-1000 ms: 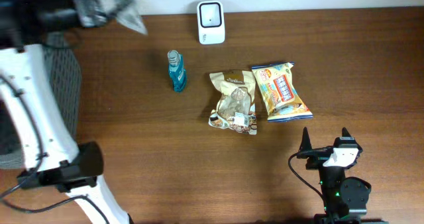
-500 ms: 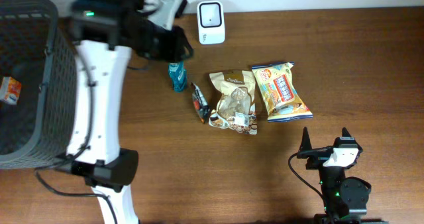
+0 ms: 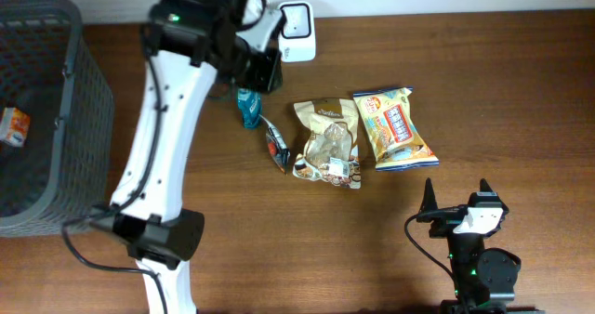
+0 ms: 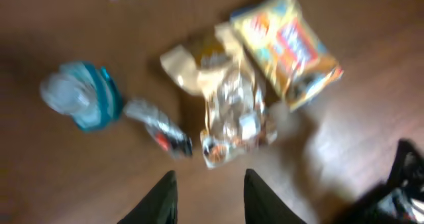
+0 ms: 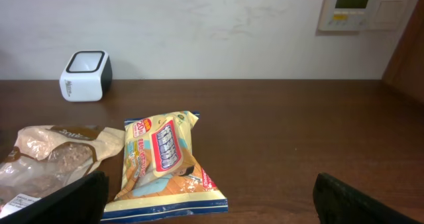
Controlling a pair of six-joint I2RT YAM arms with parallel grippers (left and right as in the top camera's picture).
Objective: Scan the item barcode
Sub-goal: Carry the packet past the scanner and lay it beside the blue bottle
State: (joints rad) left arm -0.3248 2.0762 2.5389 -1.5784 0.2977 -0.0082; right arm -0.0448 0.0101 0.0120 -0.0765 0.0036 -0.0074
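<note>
progress: early, judging by it – nothing's being shown to the white box-shaped scanner point(image 3: 297, 31); one small orange box point(image 3: 11, 125) is being held in the dark mesh basket point(image 3: 56, 35), far left | item: small dark foil wrapper point(image 3: 275, 143) is being left on the brown table point(image 3: 521, 63), just right of the teal plastic bottle point(image 3: 247, 108) | left gripper point(image 4: 211, 177): parted, empty | right gripper point(image 5: 209, 184): spread wide, empty | text: print on the yellow snack packet point(image 5: 162, 159) can't be read

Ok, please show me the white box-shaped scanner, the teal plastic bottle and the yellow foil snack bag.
White box-shaped scanner point(image 3: 297, 24), overhead view, middle of its top.
Teal plastic bottle point(image 3: 248, 111), overhead view, on its body.
Yellow foil snack bag point(image 3: 394, 128), overhead view, on its printed front.
</note>
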